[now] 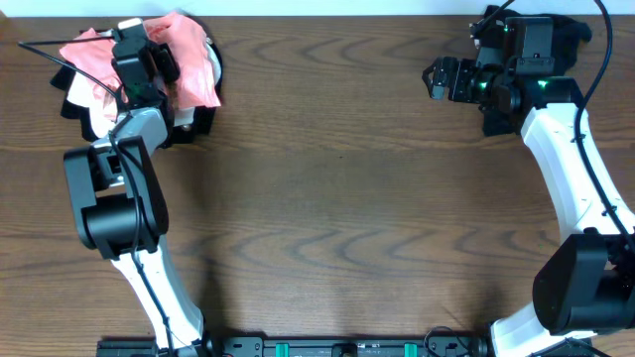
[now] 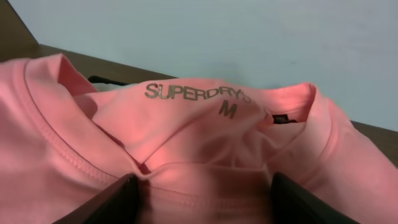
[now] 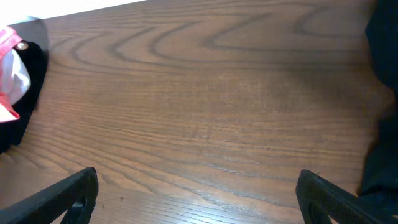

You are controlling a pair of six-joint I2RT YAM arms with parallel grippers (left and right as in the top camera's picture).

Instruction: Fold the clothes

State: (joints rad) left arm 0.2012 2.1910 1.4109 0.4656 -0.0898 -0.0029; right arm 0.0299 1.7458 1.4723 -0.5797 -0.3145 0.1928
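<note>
Left wrist: my left fingers (image 2: 118, 202) spread, pink T-shirt (image 2: 186, 143) collar between them.
My right fingers (image 3: 62, 199) gape wide over the surface (image 3: 217, 112).

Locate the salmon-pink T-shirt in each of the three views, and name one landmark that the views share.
Overhead: the salmon-pink T-shirt lies bunched in the top-left corner.
Left wrist: the T-shirt fills the lower frame, its collar and M size print near the centre.
Right wrist: only a sliver of it shows at the left edge.
Shared landmark: the wood-grain table.
</note>
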